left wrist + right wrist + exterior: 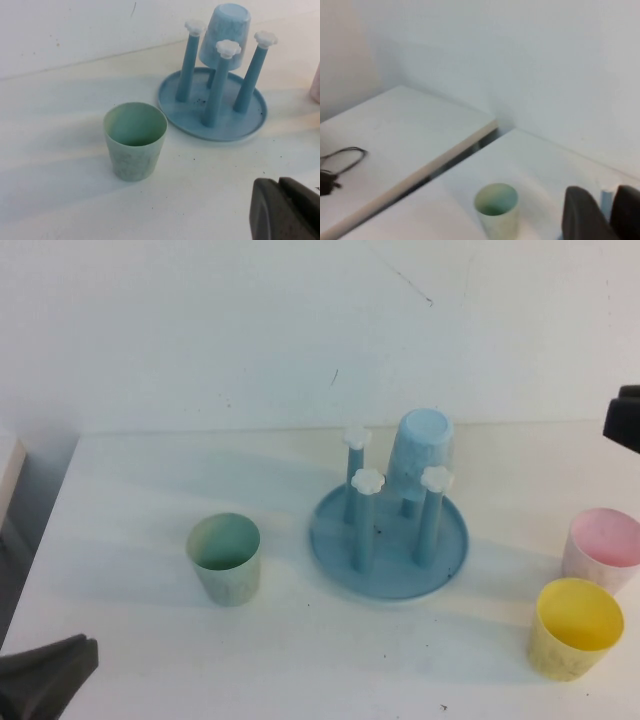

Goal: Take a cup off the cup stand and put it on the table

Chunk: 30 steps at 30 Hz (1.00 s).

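The pale mint-green cup [225, 558] stands upright on the white table [150, 480], left of the blue cup stand [388, 575]. It also shows in the left wrist view [135, 142] and the right wrist view [496, 209]. The cup stand [215, 125] has four pegs with white caps. A light blue cup [420, 450] hangs upside down on its back peg. My left gripper [48, 672] is at the table's near left corner, shut and empty [280, 182], well short of the mint cup. My right gripper [625, 420] is at the far right, raised, slightly open and empty [606, 194].
A pink cup [603, 548] and a yellow cup [575, 628] stand upright at the right of the table. A second white surface with a black cable [340, 160] lies beyond the table's left edge. A white wall runs along the back.
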Each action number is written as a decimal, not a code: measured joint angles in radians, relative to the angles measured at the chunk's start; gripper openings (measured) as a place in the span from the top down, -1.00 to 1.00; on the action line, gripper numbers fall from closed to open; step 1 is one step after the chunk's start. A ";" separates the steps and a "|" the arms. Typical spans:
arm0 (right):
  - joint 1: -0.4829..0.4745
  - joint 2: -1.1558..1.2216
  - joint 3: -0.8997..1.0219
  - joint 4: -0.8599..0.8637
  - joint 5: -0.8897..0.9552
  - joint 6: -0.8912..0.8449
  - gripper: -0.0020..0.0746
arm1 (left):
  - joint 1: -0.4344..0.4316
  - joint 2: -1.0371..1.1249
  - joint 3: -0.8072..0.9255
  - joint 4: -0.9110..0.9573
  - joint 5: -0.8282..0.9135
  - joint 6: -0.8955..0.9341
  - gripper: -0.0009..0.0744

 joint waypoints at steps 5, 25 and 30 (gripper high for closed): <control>0.000 -0.151 0.136 0.016 -0.095 -0.123 0.60 | 0.000 -0.071 0.085 0.009 -0.035 -0.007 0.98; 0.000 -0.529 0.478 0.185 -0.245 -0.398 0.75 | 0.000 -0.078 0.126 0.018 0.077 -0.015 0.98; 0.000 -0.529 0.478 0.185 -0.264 -0.398 0.75 | 0.000 -0.078 0.126 0.018 0.079 -0.015 0.98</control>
